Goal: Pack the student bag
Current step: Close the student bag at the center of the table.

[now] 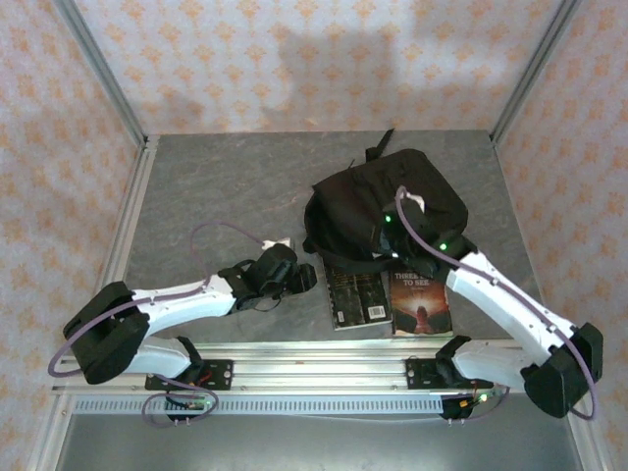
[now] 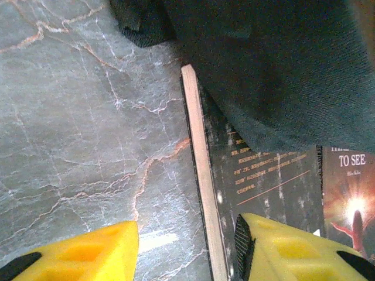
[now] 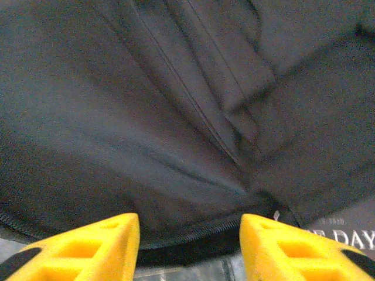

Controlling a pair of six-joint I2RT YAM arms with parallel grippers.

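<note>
The large black soft fabric backpack (image 1: 392,191) lies on the grey marbled table top (image 1: 216,196), right of centre and towards the far side, with its loop and straps pointing away from the arm bases. Two books lie flat outside the backpack, against its near edge: a dark paperback with pale page edges (image 2: 263,181) and, touching it on the right, a dark red-covered paperback with white title lettering (image 2: 351,193). The far ends of both books are covered by overhanging backpack fabric. The left gripper (image 2: 187,257) is low over the table at the left side of the dark paperback. Its yellow fingers (image 2: 88,252) are spread, one over bare table and one over the book cover, with the page edge running between them and nothing pinched. The right gripper (image 3: 187,246) is close above the near part of the backpack. Its jaws are spread and empty, and a zip line (image 3: 176,237) runs just beyond the fingertips. Whether that zip is undone cannot be determined. Assessment: the task is at an early stage. No book is seen inside the backpack. Opening access to the compartment, loading both books and closing it all appear to remain.
</note>
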